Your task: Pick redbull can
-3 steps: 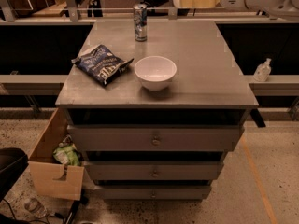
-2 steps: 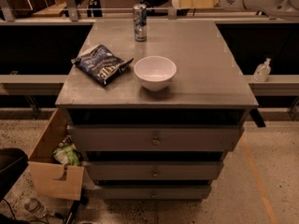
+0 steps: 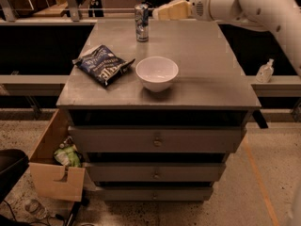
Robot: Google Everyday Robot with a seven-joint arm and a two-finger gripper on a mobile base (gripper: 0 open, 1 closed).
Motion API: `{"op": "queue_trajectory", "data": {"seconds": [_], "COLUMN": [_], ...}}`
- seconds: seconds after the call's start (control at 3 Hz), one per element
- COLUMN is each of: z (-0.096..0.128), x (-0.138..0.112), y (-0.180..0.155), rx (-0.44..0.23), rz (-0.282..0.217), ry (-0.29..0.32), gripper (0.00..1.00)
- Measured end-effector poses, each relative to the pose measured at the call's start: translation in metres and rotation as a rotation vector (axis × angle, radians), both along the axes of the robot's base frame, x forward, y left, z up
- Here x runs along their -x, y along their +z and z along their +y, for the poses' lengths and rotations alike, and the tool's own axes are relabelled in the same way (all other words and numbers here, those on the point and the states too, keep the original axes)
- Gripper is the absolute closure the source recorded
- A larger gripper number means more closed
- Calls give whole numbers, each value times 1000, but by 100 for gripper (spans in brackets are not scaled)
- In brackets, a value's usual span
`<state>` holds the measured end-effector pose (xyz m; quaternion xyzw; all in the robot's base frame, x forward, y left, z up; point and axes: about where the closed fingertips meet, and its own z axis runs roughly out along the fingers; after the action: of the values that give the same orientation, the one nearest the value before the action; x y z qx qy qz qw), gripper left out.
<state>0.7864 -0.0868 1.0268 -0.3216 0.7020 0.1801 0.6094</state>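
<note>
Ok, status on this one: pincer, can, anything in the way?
Pincer close beside the can, at the table far edge, not around it. Can upright. Bowl and chip bag nearer the camera, off the approach.

Dim, warm overhead light leaves a soft sheen on the cabinet top (image 3: pixel 207 65); the white bowl (image 3: pixel 157 73) casts a faint shadow. The pale gripper (image 3: pixel 162 12), just right of the redbull can (image 3: pixel 141 22) at the far edge, is brightest, while the background sinks dark

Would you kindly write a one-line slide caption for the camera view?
Gripper hovers beside the upright redbull can near the far edge of the cabinet top.
</note>
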Motion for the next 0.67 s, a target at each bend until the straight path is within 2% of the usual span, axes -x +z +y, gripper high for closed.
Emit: {"op": "queue_trajectory", "data": {"seconds": [0.33, 0.67], "z": [25, 44], "x": [-48, -91], "y": [-29, -38], "rx": [29, 10], "rz": [23, 11], "ry": [22, 28], "gripper": [0, 0]}}
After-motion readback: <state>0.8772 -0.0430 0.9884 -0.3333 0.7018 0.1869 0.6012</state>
